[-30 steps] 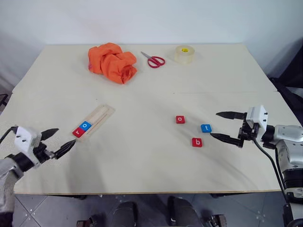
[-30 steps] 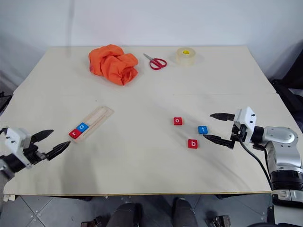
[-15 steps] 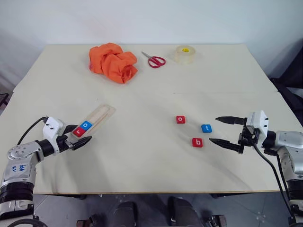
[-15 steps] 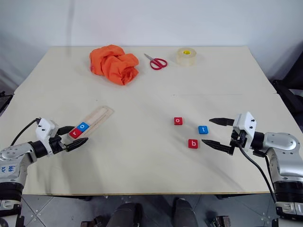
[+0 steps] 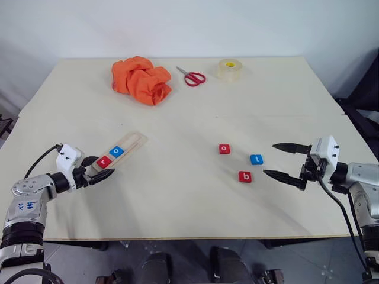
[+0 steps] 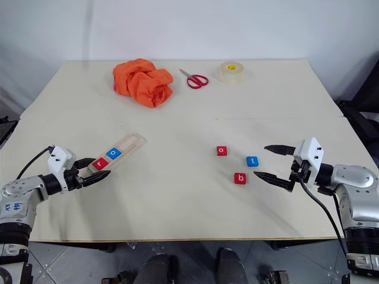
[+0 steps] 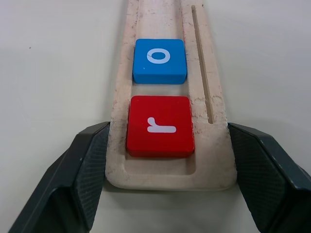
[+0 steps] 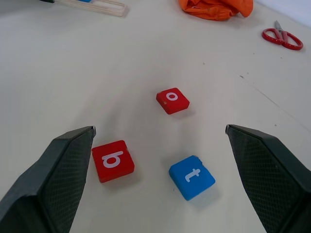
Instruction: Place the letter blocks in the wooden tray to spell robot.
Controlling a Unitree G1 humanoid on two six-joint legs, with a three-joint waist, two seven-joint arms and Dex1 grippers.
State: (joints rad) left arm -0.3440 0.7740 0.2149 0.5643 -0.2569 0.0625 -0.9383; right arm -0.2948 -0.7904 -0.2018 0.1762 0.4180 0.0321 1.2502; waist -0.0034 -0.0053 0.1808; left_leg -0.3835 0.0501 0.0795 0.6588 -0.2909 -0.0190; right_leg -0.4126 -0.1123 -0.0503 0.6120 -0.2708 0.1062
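Lying aslant near the left edge of the tabletop [image 5: 177, 195], the wooden tray [image 5: 121, 151] is flanked at its near end by the fingers [image 7: 92, 170] of the left gripper [image 5: 98, 168], one on each side and pressed against the rim, so the tray end is grasped between them. In the tray's groove, the red r block [image 7: 160, 126] is seen nearest the fingers, with the blue o block [image 7: 159, 60] just beyond it. Toward the right half of the tabletop, the red o block [image 5: 224, 149], the red b block [image 5: 245, 176] and the blue t block [image 5: 256, 159] are spread loosely. The right gripper [image 5: 283, 160] is held released, its fingers [image 8: 63, 170] spread wide, apart from the t and b blocks.
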